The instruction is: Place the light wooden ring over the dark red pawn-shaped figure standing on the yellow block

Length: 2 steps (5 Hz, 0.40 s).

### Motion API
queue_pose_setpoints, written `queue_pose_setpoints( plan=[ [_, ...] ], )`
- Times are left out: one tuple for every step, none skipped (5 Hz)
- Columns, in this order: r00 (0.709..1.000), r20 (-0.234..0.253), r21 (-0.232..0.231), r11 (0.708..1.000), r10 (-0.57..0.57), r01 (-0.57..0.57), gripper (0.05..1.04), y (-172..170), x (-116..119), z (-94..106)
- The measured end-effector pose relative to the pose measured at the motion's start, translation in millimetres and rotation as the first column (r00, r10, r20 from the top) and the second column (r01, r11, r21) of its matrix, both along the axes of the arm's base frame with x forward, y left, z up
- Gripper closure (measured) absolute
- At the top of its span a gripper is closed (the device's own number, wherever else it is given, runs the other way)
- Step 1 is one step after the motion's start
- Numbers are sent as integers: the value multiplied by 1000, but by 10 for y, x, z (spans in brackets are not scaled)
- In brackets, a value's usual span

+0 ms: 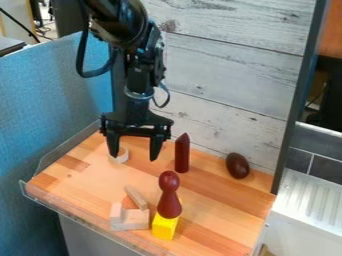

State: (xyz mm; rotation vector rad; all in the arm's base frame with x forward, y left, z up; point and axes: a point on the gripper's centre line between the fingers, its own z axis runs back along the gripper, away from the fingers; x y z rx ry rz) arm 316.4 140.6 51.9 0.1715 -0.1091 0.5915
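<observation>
The black gripper (134, 154) hangs over the back left of the wooden table, its two fingers wide apart with nothing held between them. Its left finger is at a pale wooden ring (119, 155) and partly covers it; whether they touch, I cannot tell. Just right of the right finger, a dark red pointed post (182, 154) stands upright. A dark brown egg-shaped piece (237, 165) rests farther right. Toward the front, a dark red pawn-like piece (169, 196) stands on a yellow block (164, 226). Beside it on the left are pale wooden blocks (135, 219) and a leaning wooden piece (136, 197).
The wooden table (80, 182) has a clear raised rim along its left and front edges. A whitewashed plank wall (230, 75) rises behind it, and a blue panel (50, 100) stands on the left. A white ridged surface (310, 200) lies beyond the right edge.
</observation>
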Motion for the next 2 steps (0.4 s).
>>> queue_pose_setpoints(
  plan=[
    [990,75,7,993,117,-117,83,239,77,-287],
    [969,175,18,983,174,-180,83,364,187,-377]
  ],
)
